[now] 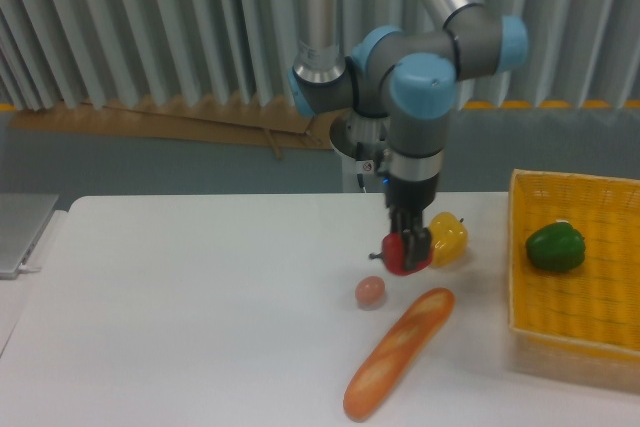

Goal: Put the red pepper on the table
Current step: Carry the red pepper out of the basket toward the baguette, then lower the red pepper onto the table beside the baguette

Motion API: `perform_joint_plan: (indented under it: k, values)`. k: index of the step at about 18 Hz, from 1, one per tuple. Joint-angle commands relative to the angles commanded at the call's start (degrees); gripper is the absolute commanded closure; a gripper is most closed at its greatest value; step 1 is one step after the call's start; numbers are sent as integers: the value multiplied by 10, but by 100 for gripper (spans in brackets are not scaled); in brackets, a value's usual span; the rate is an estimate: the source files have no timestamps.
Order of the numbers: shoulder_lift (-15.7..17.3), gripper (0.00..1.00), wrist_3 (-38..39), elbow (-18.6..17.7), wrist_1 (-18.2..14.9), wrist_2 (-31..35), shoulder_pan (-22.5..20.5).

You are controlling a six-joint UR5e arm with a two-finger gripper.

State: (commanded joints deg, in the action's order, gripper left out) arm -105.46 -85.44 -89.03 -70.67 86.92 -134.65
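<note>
The red pepper (401,258) is small and glossy, low over the white table (180,307) just right of centre; I cannot tell whether it touches the tabletop. My gripper (409,243) points straight down and its dark fingers are closed around the pepper's top. A yellow pepper (448,237) lies right beside it, to the right.
A small pink round item (370,292) and a long bread loaf (398,352) lie just in front of the gripper. A yellow plastic bin (600,317) at the right edge holds a green pepper (555,247). A grey device (20,232) sits at the far left.
</note>
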Motion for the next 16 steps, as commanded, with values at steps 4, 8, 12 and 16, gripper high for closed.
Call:
perform_joint_plan:
  k: [4, 8, 12, 16]
  values:
    - [-23, 55, 22, 3, 25, 2, 12]
    - [-47, 55, 46, 6, 56, 13, 25]
    - [-71, 55, 48, 9, 79, 26, 29]
    - [-91, 55, 52, 16, 88, 27, 40]
